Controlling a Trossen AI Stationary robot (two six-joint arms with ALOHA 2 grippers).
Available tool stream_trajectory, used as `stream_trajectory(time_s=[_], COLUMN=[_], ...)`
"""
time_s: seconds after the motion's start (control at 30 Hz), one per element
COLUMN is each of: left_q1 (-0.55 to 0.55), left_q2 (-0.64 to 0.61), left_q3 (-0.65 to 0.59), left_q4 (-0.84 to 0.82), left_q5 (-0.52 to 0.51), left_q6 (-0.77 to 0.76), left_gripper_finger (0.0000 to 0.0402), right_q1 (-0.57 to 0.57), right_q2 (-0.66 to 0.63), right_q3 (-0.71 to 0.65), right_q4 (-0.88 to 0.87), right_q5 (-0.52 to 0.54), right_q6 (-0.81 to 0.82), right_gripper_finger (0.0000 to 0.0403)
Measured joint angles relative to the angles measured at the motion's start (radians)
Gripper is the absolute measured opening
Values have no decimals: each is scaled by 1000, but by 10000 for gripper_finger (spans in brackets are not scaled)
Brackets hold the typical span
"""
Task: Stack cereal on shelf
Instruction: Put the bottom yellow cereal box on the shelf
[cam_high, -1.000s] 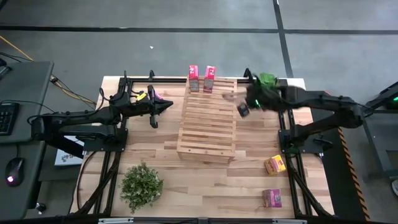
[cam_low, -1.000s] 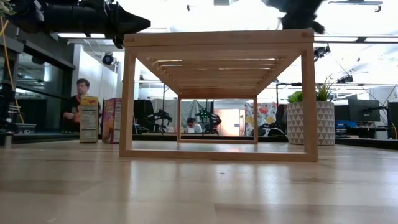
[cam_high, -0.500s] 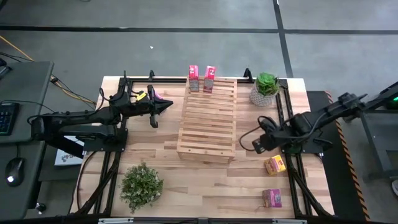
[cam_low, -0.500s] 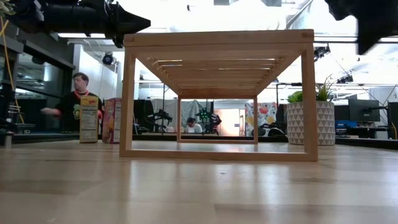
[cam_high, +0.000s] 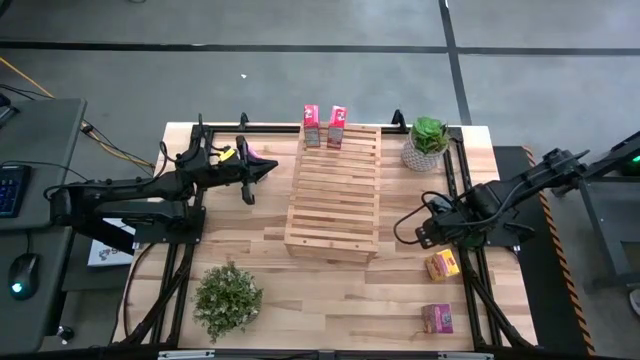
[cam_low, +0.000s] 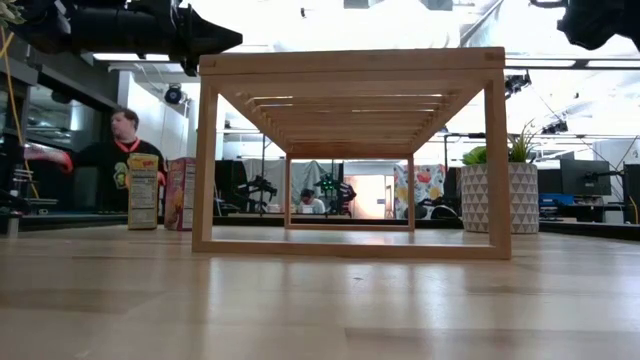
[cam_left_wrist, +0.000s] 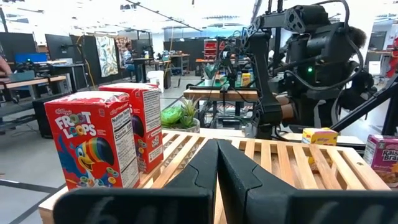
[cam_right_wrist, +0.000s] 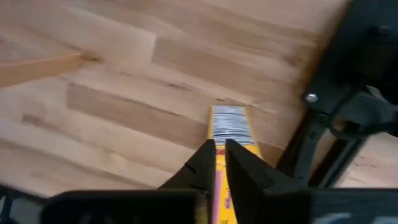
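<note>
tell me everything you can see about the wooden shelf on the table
The shelf is a long light-wood rack of parallel slats on an open frame, standing flat mid-table between the two arms. The low view shows plain square legs and nothing underneath. Two red cereal boxes stand upright on its far end. Neither end effector touches it.

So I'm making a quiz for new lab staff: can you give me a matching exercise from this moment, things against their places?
Things:
1. potted plant in white pot
2. yellow cereal box
3. leafy plant
4. two red cereal boxes

Places:
A. on the shelf's far end
B. table's near-left part
C. right of the shelf's far corner
D. on the table, near the right gripper

Pairs: 1-C, 2-D, 3-B, 4-A
</note>
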Motion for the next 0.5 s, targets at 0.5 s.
stream_trajectory(time_s=[0.5], left_q1=[0], left_q2=[0], left_q3=[0], left_q4=[0], left_q5=[0], left_q6=[0], left_gripper_finger=[3], right_q1=[-3], right_q2=[0], right_q3=[0], right_q4=[-22], right_q5=[143], right_q6=[-12], right_gripper_finger=[89])
